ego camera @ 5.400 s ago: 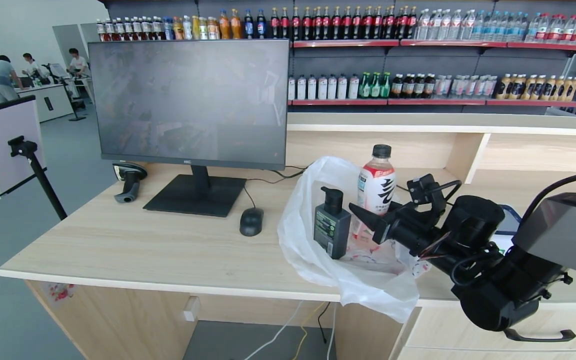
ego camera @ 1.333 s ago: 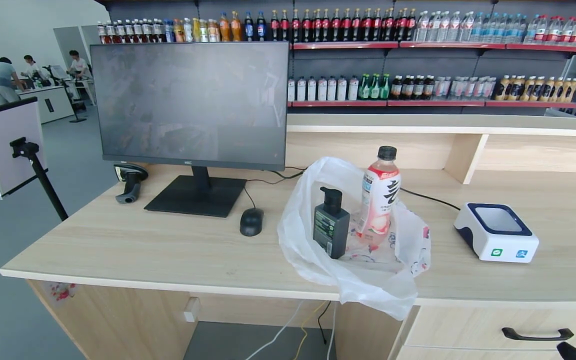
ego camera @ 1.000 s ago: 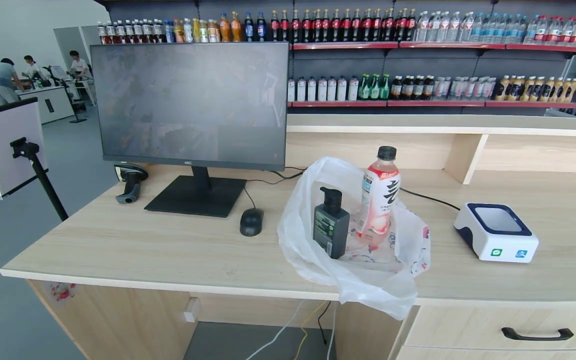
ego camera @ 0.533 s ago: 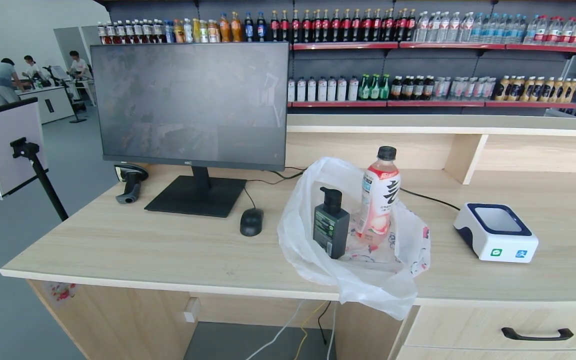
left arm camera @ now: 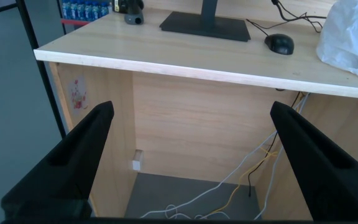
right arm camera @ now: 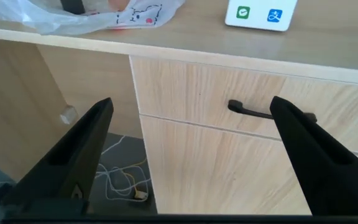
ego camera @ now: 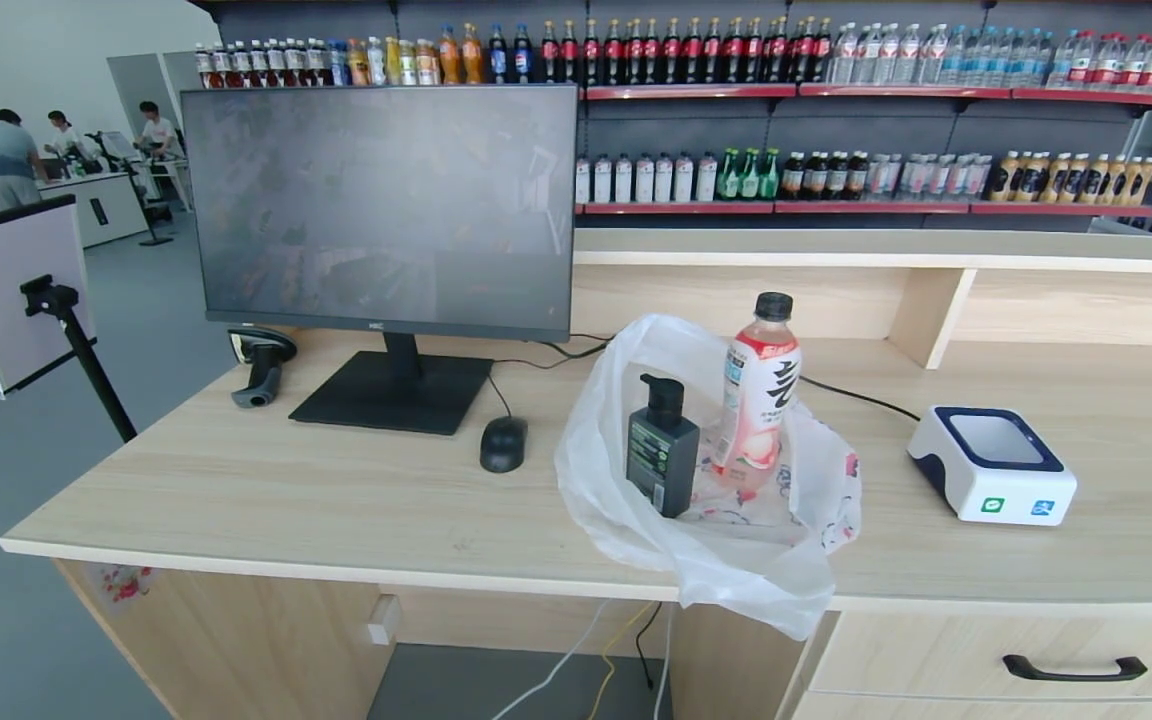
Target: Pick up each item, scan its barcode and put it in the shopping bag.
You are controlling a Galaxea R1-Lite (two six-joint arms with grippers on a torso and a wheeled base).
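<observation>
A white plastic shopping bag [ego camera: 626, 500] lies open on the wooden counter [ego camera: 336, 490]. Inside it stand a black pump bottle [ego camera: 661, 448] and a pink drink bottle [ego camera: 760, 388] with a black cap, both upright. A white barcode scanner [ego camera: 991, 464] with a dark window sits on the counter to the right of the bag. My left gripper [left arm camera: 188, 155] hangs open beyond the counter's front edge, facing the desk's side panel. My right gripper [right arm camera: 191, 155] is open too, in front of the drawer, with nothing between its fingers.
A monitor [ego camera: 381, 210] on a black stand, a mouse [ego camera: 503, 443] and a handheld scanner [ego camera: 258, 366] occupy the counter's left part. A drawer with a black handle [right arm camera: 266, 112] sits under the scanner. Cables [ego camera: 626, 650] hang below the counter. Drink shelves line the back wall.
The right arm, beside the bag 5.4 s ago, has pulled back out of the head view. Over the last second nothing on the counter has moved.
</observation>
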